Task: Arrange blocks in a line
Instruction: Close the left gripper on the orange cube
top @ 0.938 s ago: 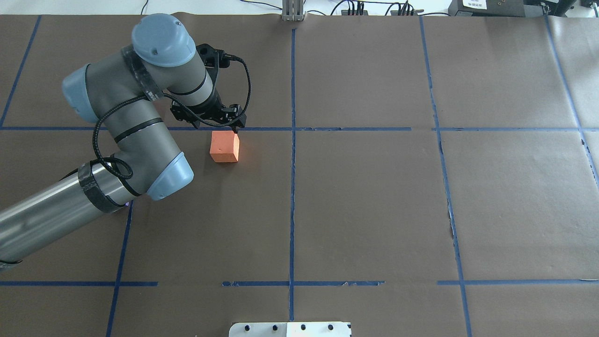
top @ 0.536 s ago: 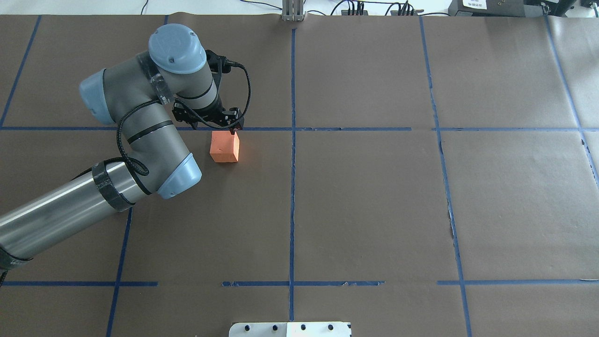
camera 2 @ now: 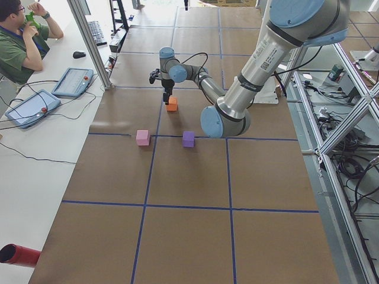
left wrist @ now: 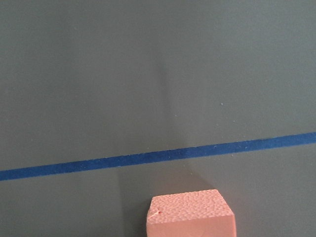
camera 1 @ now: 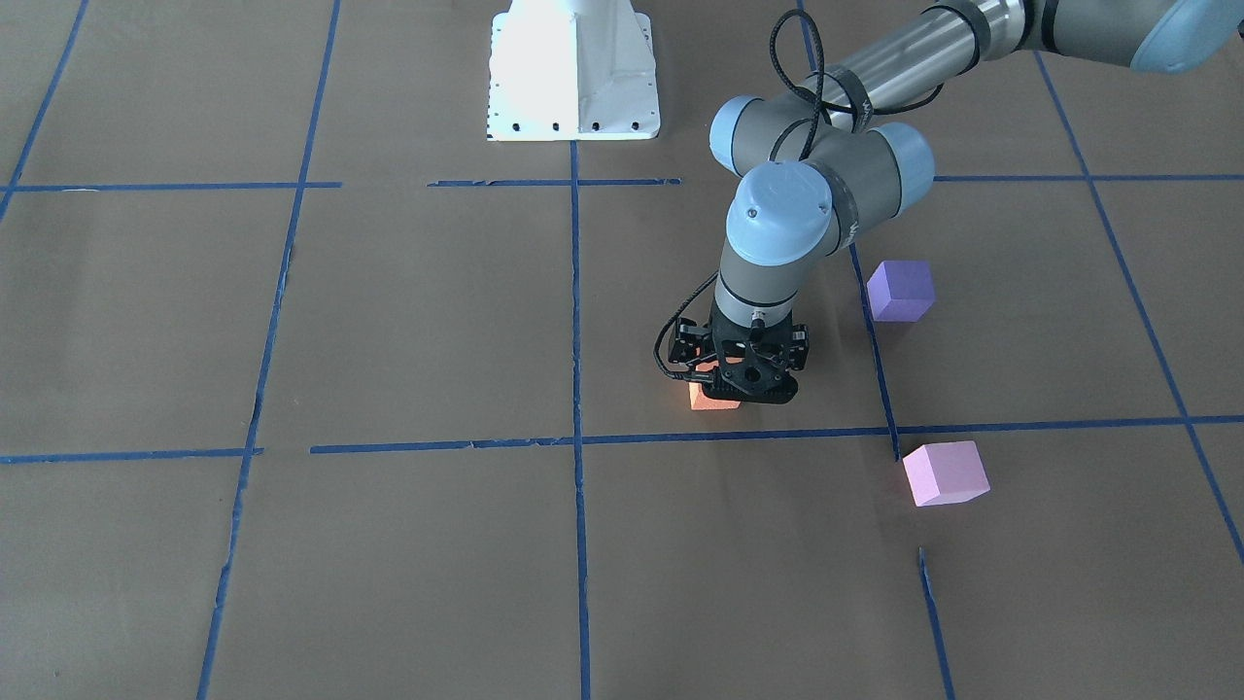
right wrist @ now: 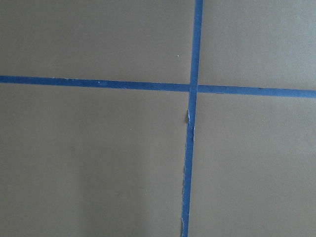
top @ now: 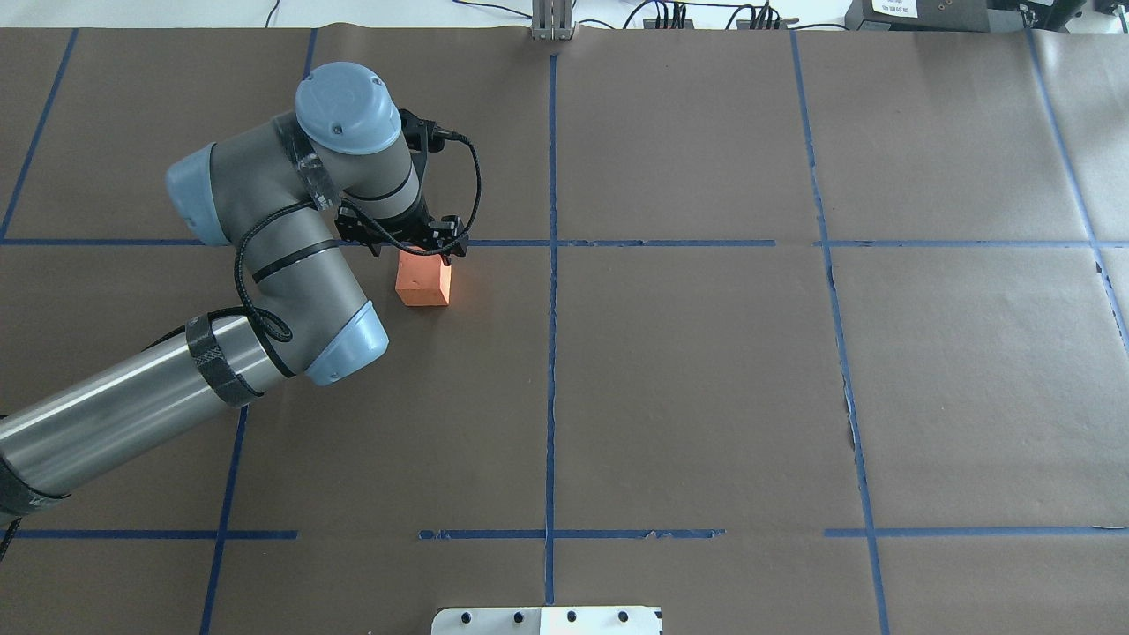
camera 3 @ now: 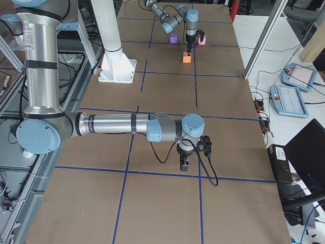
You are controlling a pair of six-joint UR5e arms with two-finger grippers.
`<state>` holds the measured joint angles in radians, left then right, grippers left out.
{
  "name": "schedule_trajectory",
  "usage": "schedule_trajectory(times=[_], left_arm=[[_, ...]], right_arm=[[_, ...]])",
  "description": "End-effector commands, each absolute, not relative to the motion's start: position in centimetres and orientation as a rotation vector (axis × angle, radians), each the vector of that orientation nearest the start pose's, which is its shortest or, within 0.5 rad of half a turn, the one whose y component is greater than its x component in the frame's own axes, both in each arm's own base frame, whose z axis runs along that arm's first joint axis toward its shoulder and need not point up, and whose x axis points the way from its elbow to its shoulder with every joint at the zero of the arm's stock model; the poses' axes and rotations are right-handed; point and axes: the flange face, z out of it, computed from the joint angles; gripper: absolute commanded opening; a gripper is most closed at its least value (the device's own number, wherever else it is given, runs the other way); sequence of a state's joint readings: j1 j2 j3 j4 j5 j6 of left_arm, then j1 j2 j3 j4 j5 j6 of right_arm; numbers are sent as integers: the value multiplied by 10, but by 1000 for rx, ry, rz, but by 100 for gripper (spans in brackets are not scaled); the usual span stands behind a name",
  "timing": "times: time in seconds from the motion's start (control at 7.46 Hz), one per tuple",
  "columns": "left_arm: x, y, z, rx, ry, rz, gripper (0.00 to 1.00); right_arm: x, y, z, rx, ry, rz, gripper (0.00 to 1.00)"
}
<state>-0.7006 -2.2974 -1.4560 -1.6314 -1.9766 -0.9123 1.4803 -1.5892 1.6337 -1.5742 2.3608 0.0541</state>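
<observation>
The orange block [top: 424,282] lies just on the robot's side of a blue tape line. It also shows in the front view [camera 1: 708,399] and at the bottom of the left wrist view [left wrist: 190,217]. My left gripper [top: 414,254] points down over the block's far edge, close above it. Its jaws look open and hold nothing. The purple block [camera 1: 901,290] and the pink block [camera 1: 945,472] lie apart to the robot's left, hidden under the arm in the overhead view. My right gripper [camera 3: 184,163] hangs over bare paper far away; I cannot tell whether it is open or closed.
Brown paper with a blue tape grid [top: 551,353] covers the table. The white robot base [camera 1: 573,73] stands at the near edge. An operator [camera 2: 23,41] sits beyond the far side, with teach pendants [camera 2: 72,81] on a side table.
My left arm has come down and the gripper has come closer over the orange block's far edge. The block has not moved.
</observation>
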Motion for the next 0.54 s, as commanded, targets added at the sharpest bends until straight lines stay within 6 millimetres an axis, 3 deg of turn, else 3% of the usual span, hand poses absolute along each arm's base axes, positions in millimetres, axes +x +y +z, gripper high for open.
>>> schedule_trajectory(times=[0.0, 0.4], left_arm=[[527, -529, 268, 94, 785, 85, 100], [536, -535, 288, 91, 783, 76, 100]], right_arm=[[18, -490, 636, -18, -791, -50, 100], [18, -490, 636, -18, -791, -51, 100]])
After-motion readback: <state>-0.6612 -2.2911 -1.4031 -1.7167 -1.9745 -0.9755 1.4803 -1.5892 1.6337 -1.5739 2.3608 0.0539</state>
